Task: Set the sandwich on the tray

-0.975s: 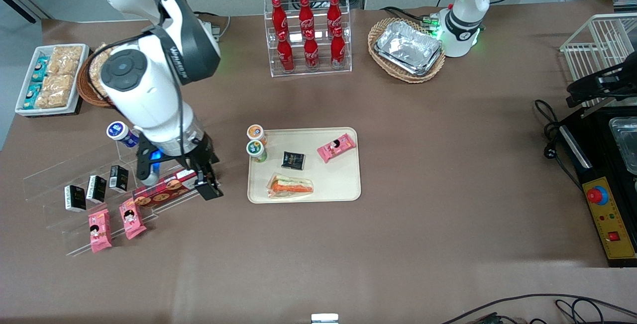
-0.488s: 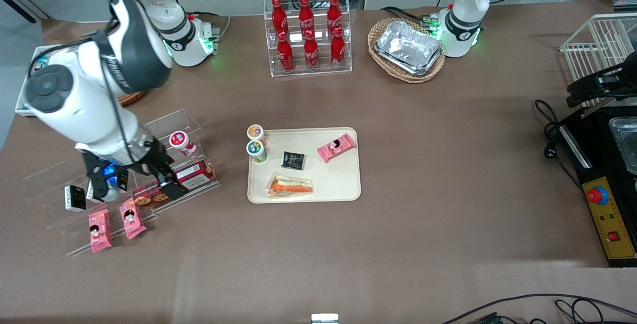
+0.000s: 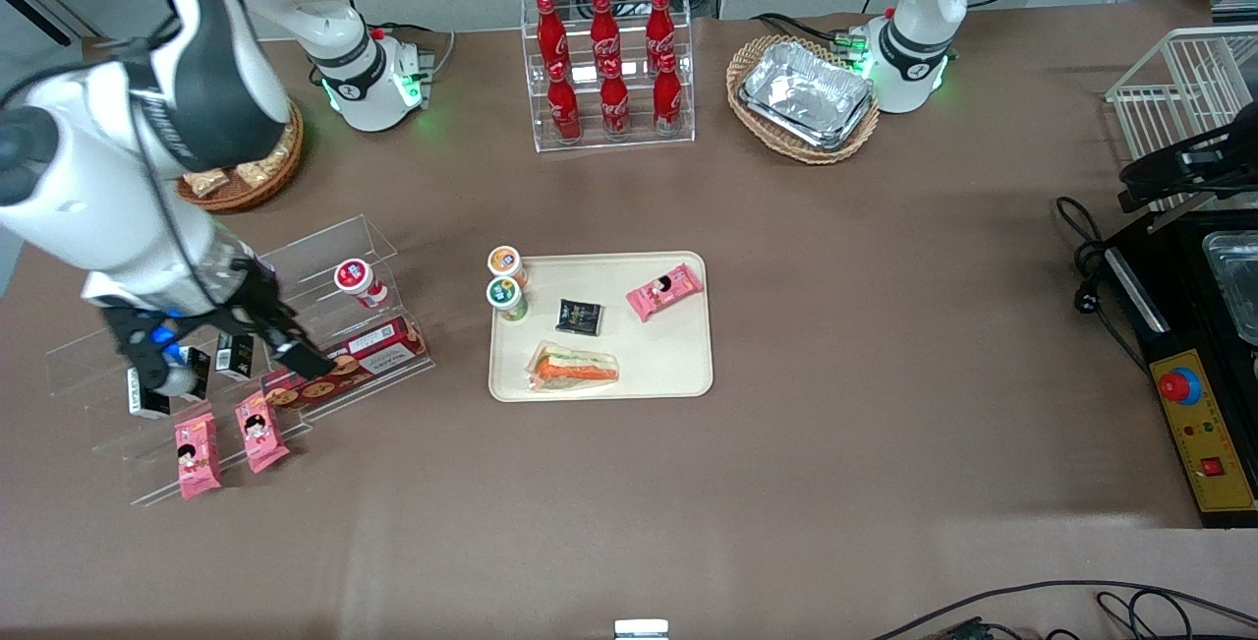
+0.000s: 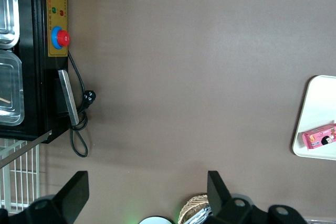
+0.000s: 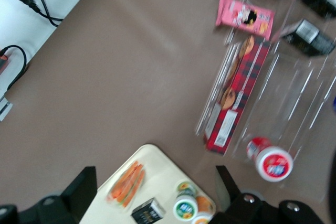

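The sandwich [image 3: 575, 368], a clear-wrapped wedge with orange and green filling, lies flat on the cream tray [image 3: 668, 355], in the corner nearest the front camera. My right gripper [image 3: 221, 363] hovers high above the tray's edge nearest the clear stepped rack. Its fingers are spread wide with nothing between them. In the right wrist view the gripper [image 5: 155, 192] is open above the sandwich [image 5: 126, 181] and the tray [image 5: 160, 174]. The left wrist view catches one edge of the tray [image 4: 317, 108].
On the tray also sit two small cups [image 3: 507, 296], a black packet [image 3: 579, 317] and a pink snack pack [image 3: 664, 291]. The clear rack [image 3: 324, 247] holds a red biscuit box [image 3: 344, 370], a red-lidded cup [image 3: 356, 278], black packets and pink packs. Cola bottles [image 3: 609, 70] and a basket of foil trays [image 3: 804, 94] stand farther back.
My right arm has swung toward the working arm's end, high above the tray's edge nearest the clear rack, its gripper still open. The sandwich has not moved on the tray.
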Tool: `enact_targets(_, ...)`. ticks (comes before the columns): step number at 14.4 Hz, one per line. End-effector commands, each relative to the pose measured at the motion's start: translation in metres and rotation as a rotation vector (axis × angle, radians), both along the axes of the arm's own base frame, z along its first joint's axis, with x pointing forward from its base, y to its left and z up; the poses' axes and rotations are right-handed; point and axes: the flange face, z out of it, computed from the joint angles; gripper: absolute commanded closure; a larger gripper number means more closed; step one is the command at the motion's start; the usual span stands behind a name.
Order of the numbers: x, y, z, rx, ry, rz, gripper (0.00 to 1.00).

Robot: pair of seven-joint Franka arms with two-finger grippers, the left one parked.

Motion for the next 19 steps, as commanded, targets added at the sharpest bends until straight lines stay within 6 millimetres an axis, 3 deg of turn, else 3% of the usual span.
enact_targets(1,-0.016,-0.036,0.014,-0.028,0.004,0.132,0.00)
enact_targets(5,-0.029,-0.071,0.031,-0.058,0.022,0.332,0.00)
enact_targets(14,-0.053,-0.120,0.061,-0.110,0.026,0.783,0.00)
enact_targets(19,-0.054,-0.127,0.059,-0.096,0.058,0.828,0.00)
